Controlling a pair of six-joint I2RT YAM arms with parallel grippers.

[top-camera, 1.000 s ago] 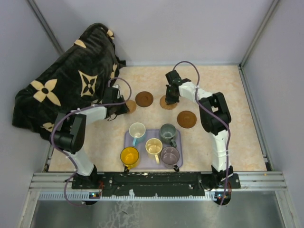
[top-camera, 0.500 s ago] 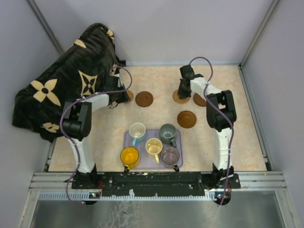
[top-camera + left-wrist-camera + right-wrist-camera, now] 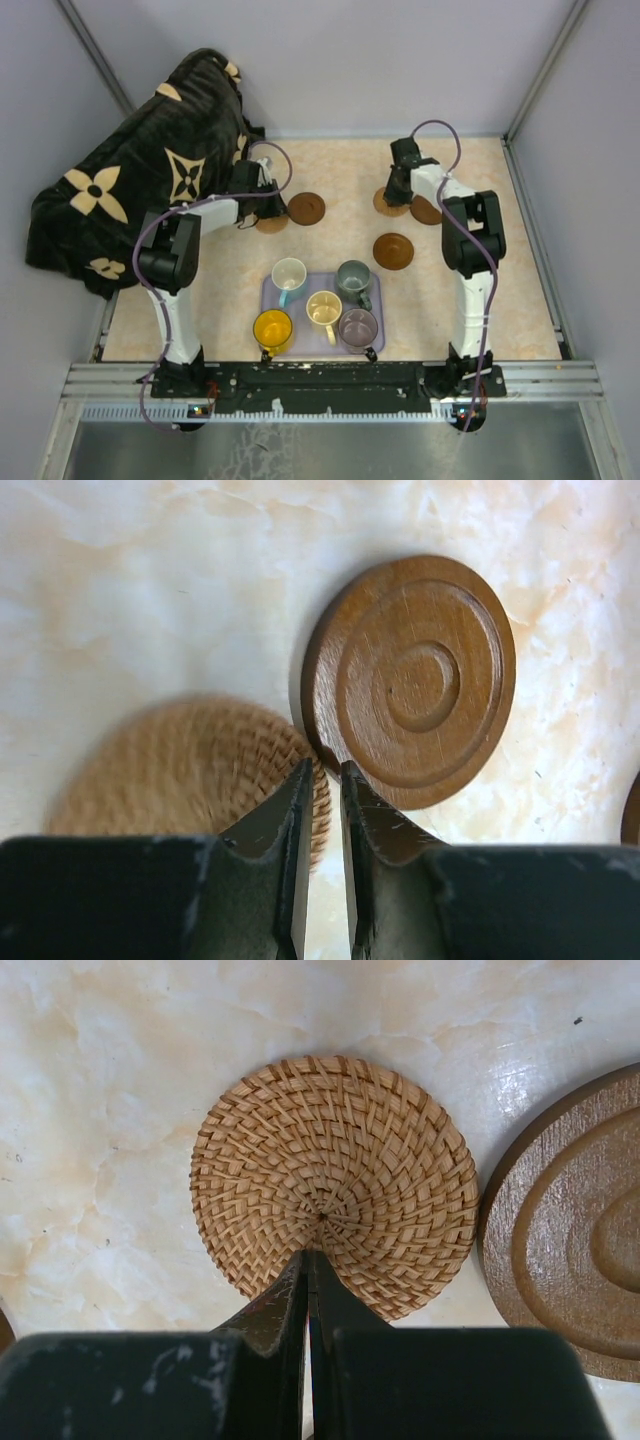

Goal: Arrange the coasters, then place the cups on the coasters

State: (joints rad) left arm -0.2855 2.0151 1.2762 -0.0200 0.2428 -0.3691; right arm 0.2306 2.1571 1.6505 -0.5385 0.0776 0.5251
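Note:
Two woven tan coasters and three dark wooden coasters lie on the table. My left gripper [image 3: 262, 205] [image 3: 320, 770] is shut, with its tips where a blurred woven coaster [image 3: 190, 770] [image 3: 270, 222] meets a dark coaster [image 3: 415, 680] [image 3: 304, 208]. My right gripper [image 3: 397, 190] [image 3: 308, 1253] is shut, its tips resting on the other woven coaster [image 3: 335, 1180] [image 3: 385, 203], beside a dark coaster [image 3: 580, 1230] [image 3: 427, 210]. A third dark coaster [image 3: 393, 250] lies nearer. The cups stand on the lavender tray [image 3: 376, 345]: white-blue [image 3: 289, 274], grey-green [image 3: 353, 278], cream [image 3: 323, 308], yellow [image 3: 272, 327], mauve [image 3: 358, 326].
A black blanket with a tan flower pattern [image 3: 140, 170] is heaped over the table's back left corner, close behind my left arm. Grey walls enclose the table on the left, back and right.
My right gripper slid its woven coaster to the back right, up beside a dark coaster. My left gripper swung back and then right toward the dark coaster, and its woven coaster slid back, then nearer again.

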